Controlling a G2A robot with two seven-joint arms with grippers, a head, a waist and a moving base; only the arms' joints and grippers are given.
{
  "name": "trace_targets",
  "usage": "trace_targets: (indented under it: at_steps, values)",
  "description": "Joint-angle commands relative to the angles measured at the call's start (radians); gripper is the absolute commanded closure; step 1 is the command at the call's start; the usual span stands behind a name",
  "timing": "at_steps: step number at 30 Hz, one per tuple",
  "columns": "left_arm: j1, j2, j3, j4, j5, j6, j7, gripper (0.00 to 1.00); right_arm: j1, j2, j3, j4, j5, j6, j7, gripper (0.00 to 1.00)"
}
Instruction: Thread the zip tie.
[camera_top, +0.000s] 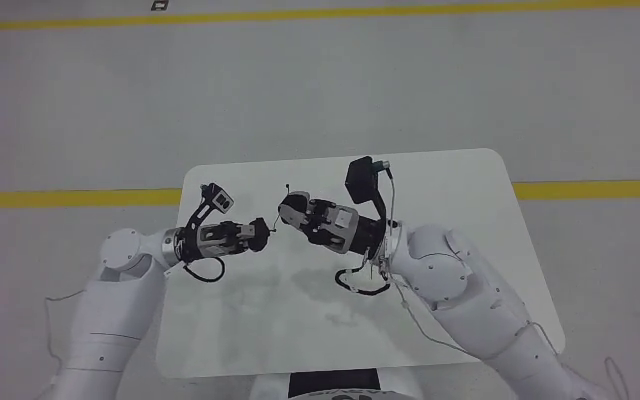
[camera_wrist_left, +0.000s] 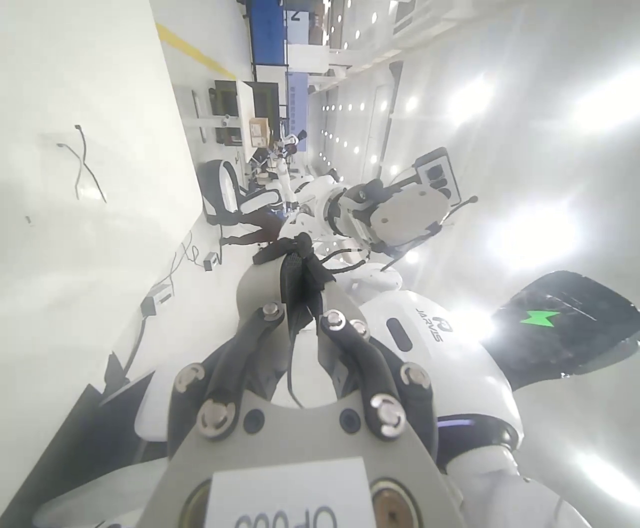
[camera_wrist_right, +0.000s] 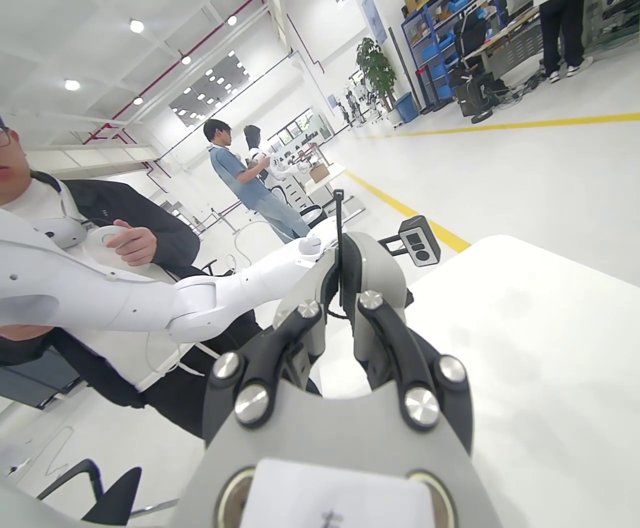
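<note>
Zip tie (camera_wrist_right: 340, 220) along right pincer (camera_wrist_right: 341, 262), head outward

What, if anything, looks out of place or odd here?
Nothing stands out: the right fingers pinch the thin black plastic zip tie below its head, and the left fingers look shut on a second one, above the white table.

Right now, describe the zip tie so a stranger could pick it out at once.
Over the white table, find the right gripper, shut, facing the left gripper. The zip tie is the thin black strip sticking straight out from between its fingers, tipped with a small square head. Its neighbours are mostly broad grey and black gripper parts.
</note>
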Motion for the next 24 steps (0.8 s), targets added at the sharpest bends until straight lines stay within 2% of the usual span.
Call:
trace_targets:
  at_steps: [1, 2, 6, 10, 20, 24]
  values:
    - [0.001, 0.001, 0.013, -0.001, -0.009, 0.019, 0.008, 1.00, -0.001, 0.001, 0.001, 0.010, -0.026, 0.000, 0.000, 1.00]
    - [-0.002, 0.001, 0.015, 0.002, -0.014, 0.024, 0.002, 1.00, 0.003, 0.002, -0.001, 0.010, -0.067, 0.000, 0.000, 1.00]
    - [-0.015, 0.010, 0.030, 0.004, -0.024, 0.056, -0.012, 1.00, 0.025, 0.004, -0.044, 0.031, -0.147, 0.000, -0.110, 1.00]
    - [-0.027, 0.024, 0.037, 0.009, -0.018, 0.063, -0.012, 1.00, 0.060, 0.012, -0.099, 0.062, -0.188, 0.000, -0.200, 1.00]
    - [-0.048, 0.061, 0.056, 0.037, -0.035, 0.058, -0.012, 1.00, 0.155, 0.063, -0.238, 0.128, -0.194, 0.000, -0.340, 1.00]
    - [-0.051, 0.068, 0.069, 0.031, -0.027, 0.048, -0.012, 1.00, 0.164, 0.069, -0.245, 0.135, -0.192, 0.000, -0.349, 1.00]
